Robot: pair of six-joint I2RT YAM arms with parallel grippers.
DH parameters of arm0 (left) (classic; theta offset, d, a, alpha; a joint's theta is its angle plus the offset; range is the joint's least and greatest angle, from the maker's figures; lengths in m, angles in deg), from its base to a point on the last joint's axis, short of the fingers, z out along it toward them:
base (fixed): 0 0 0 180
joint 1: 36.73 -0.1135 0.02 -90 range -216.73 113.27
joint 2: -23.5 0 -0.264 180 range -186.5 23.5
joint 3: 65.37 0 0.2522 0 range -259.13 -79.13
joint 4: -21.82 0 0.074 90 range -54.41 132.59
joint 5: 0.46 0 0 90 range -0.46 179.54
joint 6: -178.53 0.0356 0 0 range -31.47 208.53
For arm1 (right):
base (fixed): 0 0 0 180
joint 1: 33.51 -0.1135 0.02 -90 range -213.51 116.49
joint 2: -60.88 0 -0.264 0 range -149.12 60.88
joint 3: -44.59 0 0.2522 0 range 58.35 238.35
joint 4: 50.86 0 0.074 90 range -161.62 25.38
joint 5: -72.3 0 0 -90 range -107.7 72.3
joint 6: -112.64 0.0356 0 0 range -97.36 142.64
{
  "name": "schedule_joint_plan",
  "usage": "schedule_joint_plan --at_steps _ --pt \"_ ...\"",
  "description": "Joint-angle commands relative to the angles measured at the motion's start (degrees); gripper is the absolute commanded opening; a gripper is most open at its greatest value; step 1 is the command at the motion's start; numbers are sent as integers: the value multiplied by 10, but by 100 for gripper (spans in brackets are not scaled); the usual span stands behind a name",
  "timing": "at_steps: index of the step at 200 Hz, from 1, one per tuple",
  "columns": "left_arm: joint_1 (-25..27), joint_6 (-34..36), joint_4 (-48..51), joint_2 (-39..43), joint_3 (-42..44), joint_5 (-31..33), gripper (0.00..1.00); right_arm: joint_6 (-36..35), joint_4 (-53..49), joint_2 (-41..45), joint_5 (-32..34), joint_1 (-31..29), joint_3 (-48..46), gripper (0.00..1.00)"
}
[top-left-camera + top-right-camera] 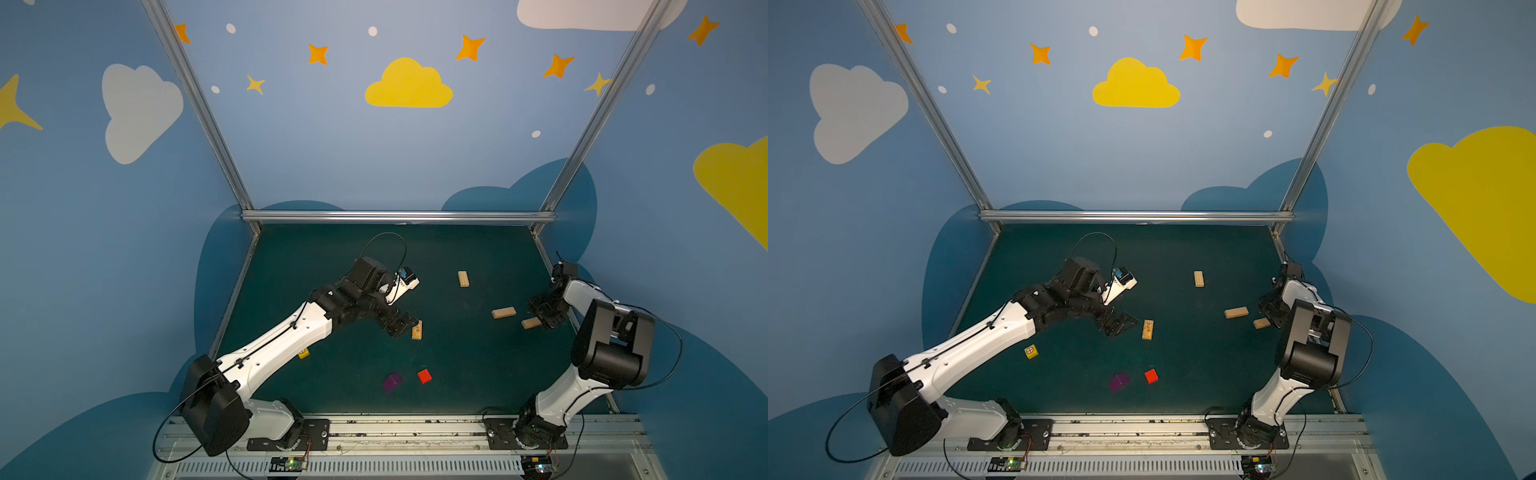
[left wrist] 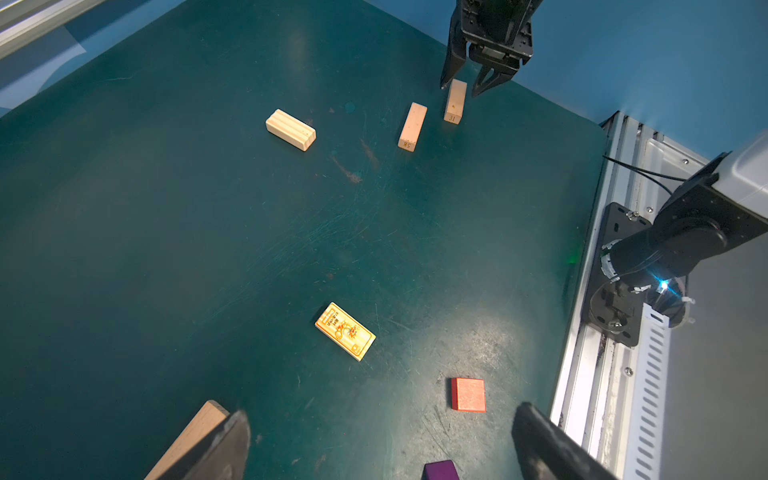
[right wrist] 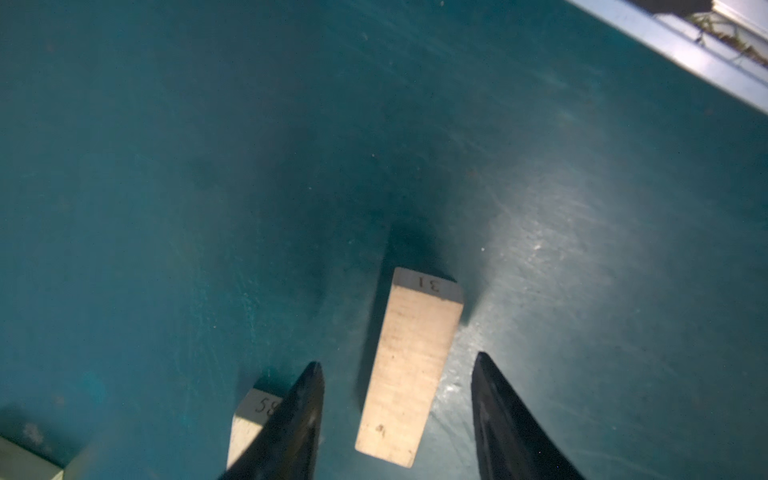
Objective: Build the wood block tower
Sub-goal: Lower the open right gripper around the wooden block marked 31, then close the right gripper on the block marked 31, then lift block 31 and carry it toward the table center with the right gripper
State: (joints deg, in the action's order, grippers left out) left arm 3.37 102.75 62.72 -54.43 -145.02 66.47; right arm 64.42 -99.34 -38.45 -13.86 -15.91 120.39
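The right fingers point(image 3: 299, 415) stand open astride a pale plank point(image 3: 409, 370) with "31" inked on its end. A gap shows on either side and nothing is gripped. That plank lies near the right edge of the green worktop point(image 1: 332, 257), close by the side rail point(image 1: 543, 257). Just beside it, not touching, lies a second plank point(image 2: 412, 126) marked "58" on its end. Farther back a ridged plank point(image 2: 291, 129) sits alone.

The left fingers point(image 2: 224, 449) are spread wide with nothing between them, near a plank with orange print point(image 2: 345, 331) whose writing is too small to read. Another plain plank point(image 2: 187, 440) shows by the outer side of one left finger; touching or not, I cannot tell.

Toward the front lie a red cube point(image 2: 468, 395) and a purple cube point(image 1: 392, 382), and farther left a yellow cube point(image 1: 1031, 351) bearing a red circled cross. Open green room stretches between the printed plank and the ridged one, and along the back rail point(image 1: 395, 216).
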Motion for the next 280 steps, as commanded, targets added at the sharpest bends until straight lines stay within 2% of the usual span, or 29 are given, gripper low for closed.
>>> schedule_joint_plan --at_steps 1,25,81,138,280 --pt "2 3 9 2 -14 1 98 -3 -9 -15 -1 3 2 53" --pt "3 0 8 4 -14 0 98 4 -17 -23 1 3 4 53" --pt "5 -2 9 8 -14 2 98 6 -21 -26 7 3 1 46" --pt "4 4 12 12 -13 12 98 4 -14 -25 -5 3 -3 33" --pt "9 10 20 11 -15 22 98 -1 -6 -19 -22 3 -14 30"
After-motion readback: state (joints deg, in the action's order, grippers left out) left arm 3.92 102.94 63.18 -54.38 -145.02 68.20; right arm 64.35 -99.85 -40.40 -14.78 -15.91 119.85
